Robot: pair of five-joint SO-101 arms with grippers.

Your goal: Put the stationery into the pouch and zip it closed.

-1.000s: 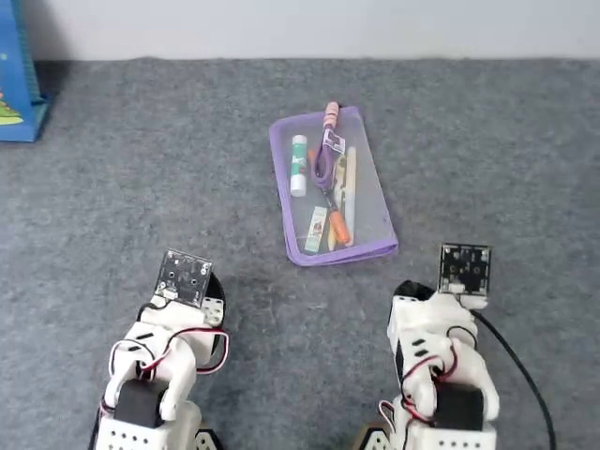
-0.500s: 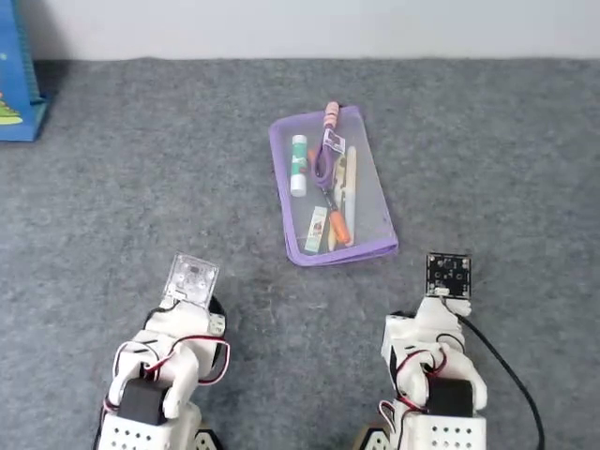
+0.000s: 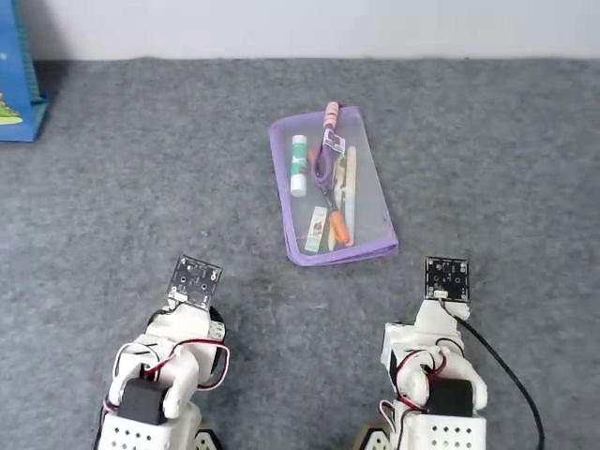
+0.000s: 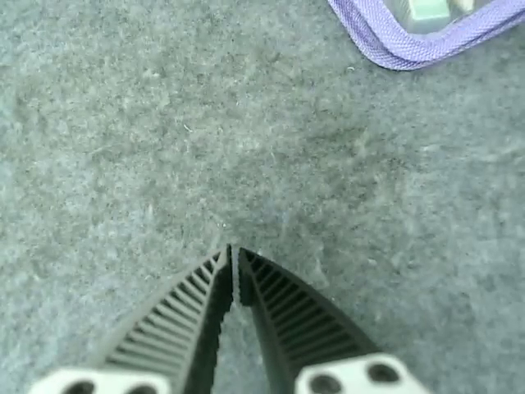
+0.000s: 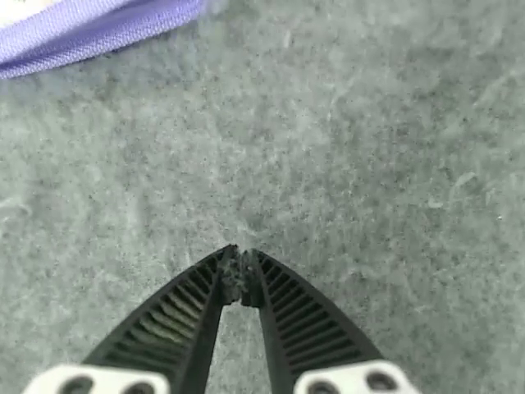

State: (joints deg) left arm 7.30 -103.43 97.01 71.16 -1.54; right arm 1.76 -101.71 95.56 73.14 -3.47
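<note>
A purple mesh pouch [image 3: 333,187] lies flat on the grey carpet in the middle of the high view, with a glue stick [image 3: 298,165], pens [image 3: 339,217] and other stationery inside it. Its pink zip pull [image 3: 331,116] sticks out at the far end. Both arms sit folded back near the front edge, well short of the pouch. My left gripper [image 4: 233,253] is shut and holds nothing, with a corner of the pouch [image 4: 426,37] ahead of it. My right gripper [image 5: 239,256] is shut on nothing too, the pouch edge [image 5: 90,33] lying beyond it.
A blue box [image 3: 19,80] stands at the far left edge by the white wall. Grey carpet [image 3: 487,159] stretches open on both sides of the pouch.
Both arms have drawn back toward their bases; the wrist cameras sit lower in the high view than a second ago. The pouch has stayed put.
</note>
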